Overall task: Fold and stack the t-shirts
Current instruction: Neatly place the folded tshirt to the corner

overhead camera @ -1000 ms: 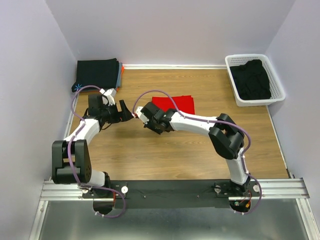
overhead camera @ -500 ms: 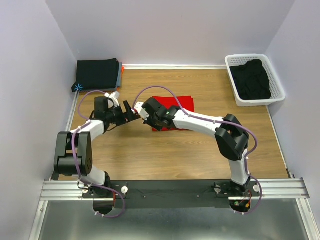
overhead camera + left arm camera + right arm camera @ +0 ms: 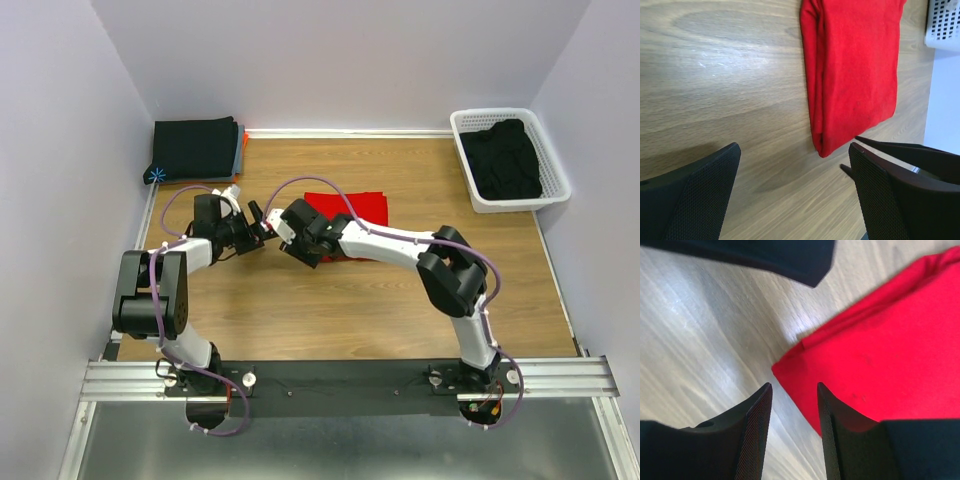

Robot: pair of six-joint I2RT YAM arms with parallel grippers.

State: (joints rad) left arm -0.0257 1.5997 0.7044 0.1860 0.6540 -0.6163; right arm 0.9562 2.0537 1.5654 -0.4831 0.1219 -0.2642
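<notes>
Red t-shirt (image 3: 358, 208) folded on table (image 3: 300, 310) centre, unstacked; black stack (image 3: 195, 148) back-left, more black shirts (image 3: 505, 160) in basket (image 3: 460, 125). I see left fingers (image 3: 695, 200) spread wide, right fingers (image 3: 752, 435) parted near red corner, both empty

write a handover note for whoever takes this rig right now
Open and empty: left gripper beside a corner of the red shirt; right gripper over that same corner.
The red shirt lies folded on the table.
The stack of folded dark shirts sits in the far left corner.
The basket holds crumpled black cloth, count unclear.
Done: red folded. Left: put it on the stack, then fold and stack the basket's contents.
</notes>
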